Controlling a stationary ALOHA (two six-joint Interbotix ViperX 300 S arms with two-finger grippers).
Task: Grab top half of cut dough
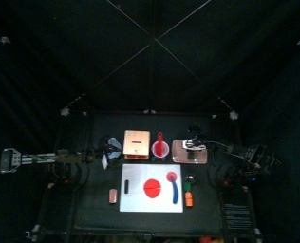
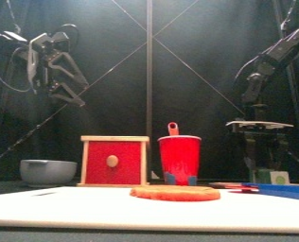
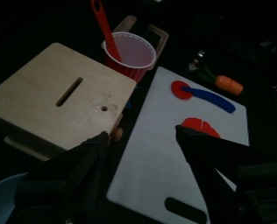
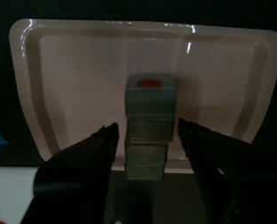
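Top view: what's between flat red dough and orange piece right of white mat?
A long blue tool on the white mat, clear in the top view.

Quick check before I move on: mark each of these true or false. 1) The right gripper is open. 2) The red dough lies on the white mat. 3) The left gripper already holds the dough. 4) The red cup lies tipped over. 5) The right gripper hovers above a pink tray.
1) True: the right gripper stands open.
2) True: the red dough lies on the white mat.
3) False: the left gripper holds nothing.
4) False: the red cup stands upright.
5) True: a pink tray lies beneath it.
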